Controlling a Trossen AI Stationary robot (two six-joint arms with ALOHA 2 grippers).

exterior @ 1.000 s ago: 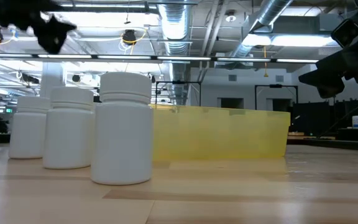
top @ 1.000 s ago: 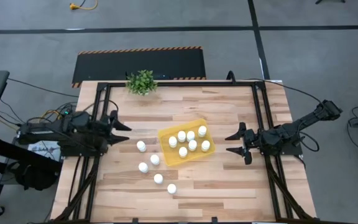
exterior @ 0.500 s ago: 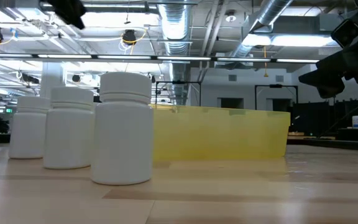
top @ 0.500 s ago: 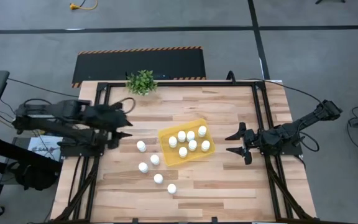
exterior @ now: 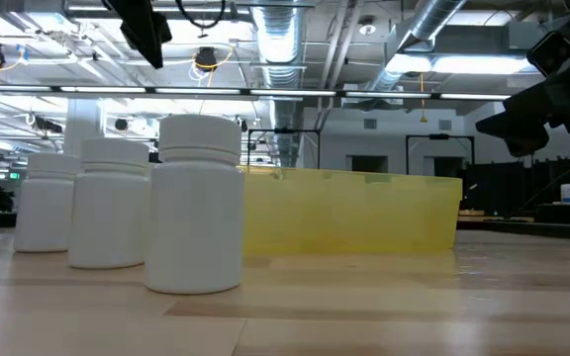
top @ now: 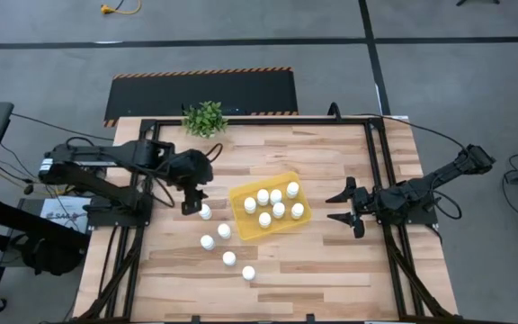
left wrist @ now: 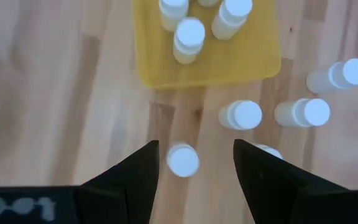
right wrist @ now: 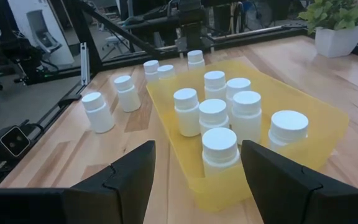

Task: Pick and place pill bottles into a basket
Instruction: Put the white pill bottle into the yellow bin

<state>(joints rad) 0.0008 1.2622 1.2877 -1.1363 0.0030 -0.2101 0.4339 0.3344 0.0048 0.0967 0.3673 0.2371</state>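
Several white pill bottles (top: pixel 277 209) stand upright in the yellow basket (top: pixel 245 225) at mid-table. More of them stand loose on the wood to its left and near side, such as one bottle (top: pixel 224 230). My left gripper (top: pixel 192 203) hangs open above the table, pointing steeply down, just left of the farthest loose bottle (top: pixel 204 212). In the left wrist view that bottle (left wrist: pixel 183 160) shows below the gap between the fingers of the left gripper (left wrist: pixel 195 145). My right gripper (top: pixel 333 208) waits open to the right of the basket, level with it and touching nothing.
A small green potted plant (top: pixel 205 118) stands at the table's far edge. Black frame rails (top: pixel 376 180) run along the left and right sides of the table. Bare wood lies between the basket and my right gripper and along the near edge.
My left gripper has swung from the table's left edge toward the basket, tipping from nearly level to steeply downward. It now hangs beside the farthest loose bottle. No bottle has moved.
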